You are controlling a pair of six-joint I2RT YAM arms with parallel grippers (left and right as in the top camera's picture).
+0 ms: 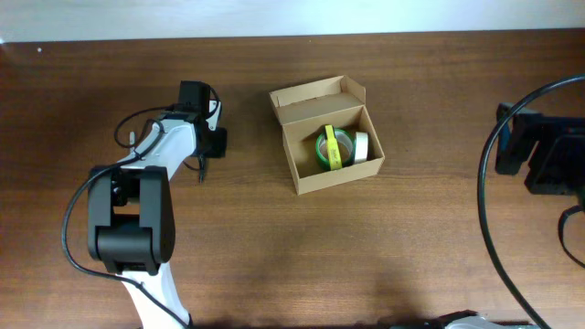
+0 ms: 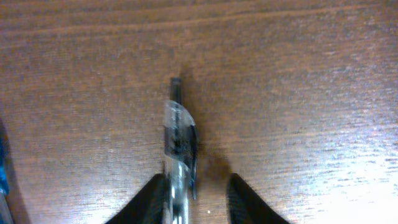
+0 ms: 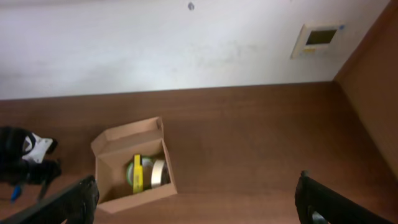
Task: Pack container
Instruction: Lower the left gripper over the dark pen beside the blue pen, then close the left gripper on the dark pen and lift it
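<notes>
**Open box mid-table, left fingers around a pen**

The wooden table (image 1: 411, 265) bears the container (image 1: 338, 176) at its centre, between the two arms, with its flap lid raised. Inside lie a green tape roll (image 1: 322, 151) with a yellow band and a white tape roll (image 1: 362, 146), side by side. The right gripper (image 3: 196, 180) is spread wide and empty. The left gripper (image 2: 196, 180) brackets a black pen (image 2: 177, 124) lying on the table; one finger touches it and the other stands clear, so it is not clenched.

One box (image 1: 315, 96), well apart from left fingers (image 2: 149, 199). Two tape rolls: green roll (image 1: 323, 148), white roll (image 1: 362, 146). One yellow strip (image 1: 332, 146) across them, kind unclear. One pen (image 2: 177, 137) between left fingers. One blue thing (image 2: 3, 168) beside those fingers, mostly cut off.
</notes>
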